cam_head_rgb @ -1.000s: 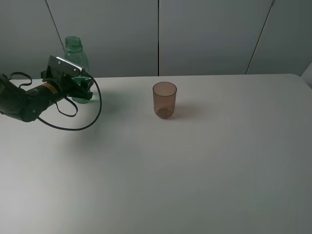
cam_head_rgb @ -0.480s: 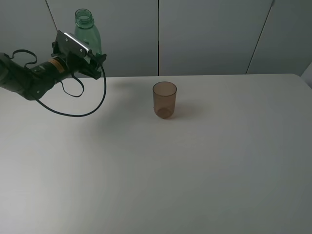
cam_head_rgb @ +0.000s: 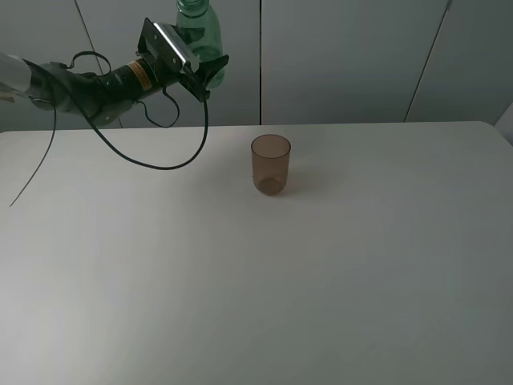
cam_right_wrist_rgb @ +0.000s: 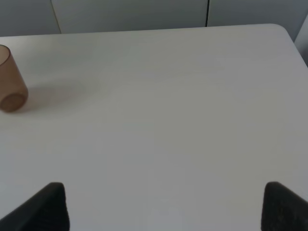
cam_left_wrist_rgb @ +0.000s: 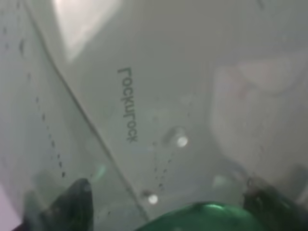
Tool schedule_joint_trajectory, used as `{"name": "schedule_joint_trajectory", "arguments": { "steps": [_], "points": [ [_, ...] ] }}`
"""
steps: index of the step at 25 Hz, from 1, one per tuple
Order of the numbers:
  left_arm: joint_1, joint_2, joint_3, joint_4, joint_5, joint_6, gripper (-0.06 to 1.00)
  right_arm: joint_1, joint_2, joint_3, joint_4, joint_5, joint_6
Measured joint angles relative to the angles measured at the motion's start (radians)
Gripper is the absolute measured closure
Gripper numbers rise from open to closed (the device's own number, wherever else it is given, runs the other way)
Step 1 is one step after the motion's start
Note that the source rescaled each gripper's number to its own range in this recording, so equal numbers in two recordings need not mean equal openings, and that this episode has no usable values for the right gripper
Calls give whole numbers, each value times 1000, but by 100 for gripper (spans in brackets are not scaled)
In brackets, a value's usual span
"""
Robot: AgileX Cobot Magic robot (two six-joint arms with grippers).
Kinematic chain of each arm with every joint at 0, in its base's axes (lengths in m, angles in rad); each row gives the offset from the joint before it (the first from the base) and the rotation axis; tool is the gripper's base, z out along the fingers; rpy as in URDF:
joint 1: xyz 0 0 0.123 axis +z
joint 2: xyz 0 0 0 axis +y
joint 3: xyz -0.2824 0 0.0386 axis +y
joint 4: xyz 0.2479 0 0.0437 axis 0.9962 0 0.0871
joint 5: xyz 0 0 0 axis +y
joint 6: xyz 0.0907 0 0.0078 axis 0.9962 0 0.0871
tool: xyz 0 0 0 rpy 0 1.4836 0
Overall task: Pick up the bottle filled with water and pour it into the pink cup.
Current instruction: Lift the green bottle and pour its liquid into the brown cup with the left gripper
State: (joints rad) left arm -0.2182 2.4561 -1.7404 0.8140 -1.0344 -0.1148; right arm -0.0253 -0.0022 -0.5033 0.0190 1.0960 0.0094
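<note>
The left fingers (cam_head_rgb: 208,74) are clamped on the upright bottle (cam_head_rgb: 200,28), upper left; the cup (cam_head_rgb: 270,164) is seen lower right, mid-frame.

Bottle (cam_head_rgb: 201,30) higher w/ L claw (cam_head_rgb: 210,72)

High view over table (cam_head_rgb: 337,289), left wrist tight on bottle (cam_head_rgb: 202,32), right wrist low, sharing pink cup (cam_right_wrist_rgb: 10,79)

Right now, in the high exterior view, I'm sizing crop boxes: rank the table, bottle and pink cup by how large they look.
1. table, by far.
2. bottle, though the frame edge cuts its top and the left gripper hides its lower part.
3. pink cup, only slightly smaller than the bottle's visible part.
</note>
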Motion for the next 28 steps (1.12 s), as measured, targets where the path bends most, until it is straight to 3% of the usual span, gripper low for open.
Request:
{"name": "schedule_joint_trajectory", "arguments": {
  "steps": [5,9,12,19,28],
  "points": [
    [-11,123,-214,93,2,-95,92,0,0,0,0,0,0],
    [-16,171,-332,226,8,-124,92,0,0,0,0,0,0],
    [-24,182,-375,322,5,-133,92,0,0,0,0,0,0],
    [-28,199,-401,445,-31,-136,92,0,0,0,0,0,0],
    [-34,243,-459,478,-41,-56,92,0,0,0,0,0,0]
  ]
}}
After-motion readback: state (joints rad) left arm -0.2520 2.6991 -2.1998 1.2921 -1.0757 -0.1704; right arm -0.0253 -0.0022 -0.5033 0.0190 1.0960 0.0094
